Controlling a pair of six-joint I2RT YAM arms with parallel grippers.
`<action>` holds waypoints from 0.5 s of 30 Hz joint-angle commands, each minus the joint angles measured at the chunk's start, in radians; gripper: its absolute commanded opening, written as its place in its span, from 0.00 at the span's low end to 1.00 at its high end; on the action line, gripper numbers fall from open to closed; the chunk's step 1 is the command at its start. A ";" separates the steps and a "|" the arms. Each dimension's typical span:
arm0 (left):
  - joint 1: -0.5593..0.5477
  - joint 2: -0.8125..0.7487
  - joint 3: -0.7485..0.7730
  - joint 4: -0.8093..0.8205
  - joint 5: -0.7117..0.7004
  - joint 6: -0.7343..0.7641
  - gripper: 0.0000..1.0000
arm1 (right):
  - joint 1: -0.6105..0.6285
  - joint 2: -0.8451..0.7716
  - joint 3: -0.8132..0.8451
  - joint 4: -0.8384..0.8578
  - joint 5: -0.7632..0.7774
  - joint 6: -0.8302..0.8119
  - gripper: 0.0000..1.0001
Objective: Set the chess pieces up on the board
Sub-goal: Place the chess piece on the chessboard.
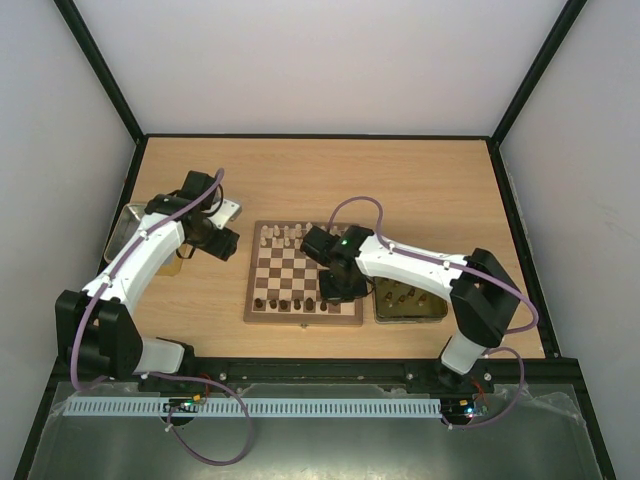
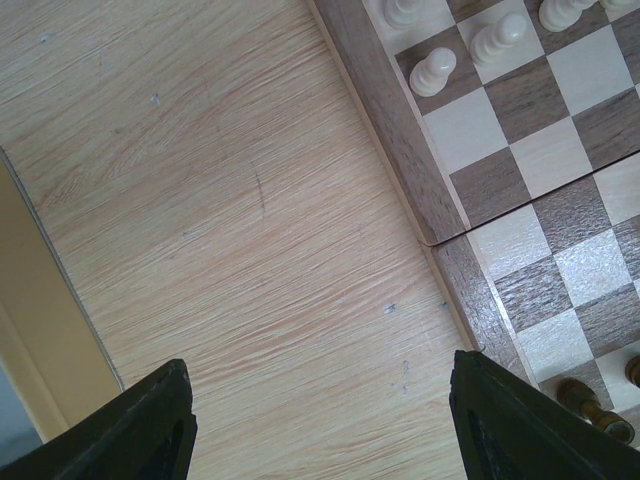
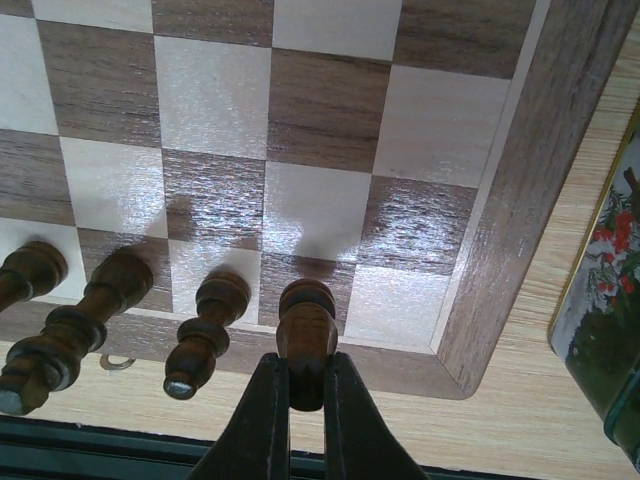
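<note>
Our right gripper (image 3: 305, 378) clenches a dark piece (image 3: 305, 322) at the board's (image 3: 500, 230) near edge, by its near right corner; our left gripper (image 2: 320, 400) hangs released over the worktop (image 2: 250, 200) beside the board's left edge.

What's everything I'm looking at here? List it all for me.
Table: one, light wood, under everything.
Chessboard: one, brown and cream, table centre.
Pale pieces: several, cream, board's far end.
Dark pieces: several, brown, board's near row.
Tin: one, gold, right of board, spare pieces inside.
Metal tray: one, shiny, table's left edge.
Left arm, right arm: white, bolted at near edge.
Left gripper: black, open over the table left of board.
Right gripper: black, shut on a dark piece near board's right corner.
</note>
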 commanded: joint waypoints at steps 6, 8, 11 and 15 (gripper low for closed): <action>-0.007 -0.003 -0.016 0.005 -0.007 -0.010 0.70 | 0.016 0.023 -0.020 0.001 0.009 0.007 0.02; -0.008 -0.003 -0.015 0.005 -0.006 -0.010 0.70 | 0.019 0.022 -0.023 0.003 0.004 0.009 0.02; -0.008 -0.003 -0.017 0.007 -0.007 -0.010 0.70 | 0.024 0.023 -0.024 -0.002 0.005 0.011 0.02; -0.008 -0.005 -0.019 0.011 -0.007 -0.010 0.70 | 0.031 0.018 -0.032 0.004 0.002 0.016 0.02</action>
